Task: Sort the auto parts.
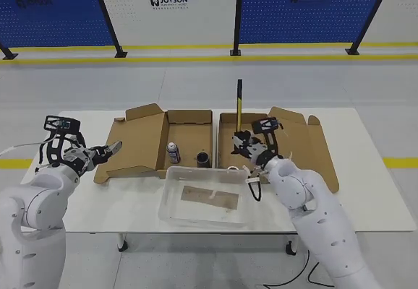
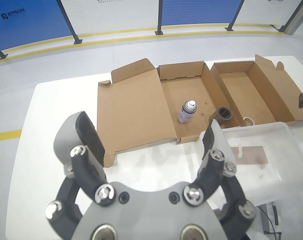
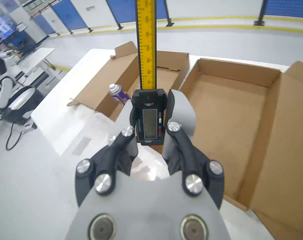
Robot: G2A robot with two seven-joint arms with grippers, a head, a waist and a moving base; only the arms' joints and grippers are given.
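Observation:
My right gripper (image 3: 150, 101) is shut on a digital caliper (image 3: 147, 51), gripping its black display body with the yellow scale sticking up. In the top view that gripper (image 1: 242, 142) holds the caliper (image 1: 239, 101) over the right cardboard box (image 1: 299, 148). A spray can (image 2: 186, 112) stands upright in the left cardboard box (image 2: 191, 86), with a black cylindrical part (image 2: 224, 114) at that box's near right corner. My left gripper (image 2: 151, 136) is open and holds nothing, above the table's left side (image 1: 111, 150) near the left box's flap.
A clear plastic bin (image 1: 202, 195) sits at the table's front middle, with a brown card on its floor. A white ring (image 2: 248, 120) lies in the right box's near corner. The white table (image 1: 368, 195) has bare surface at front right and far left.

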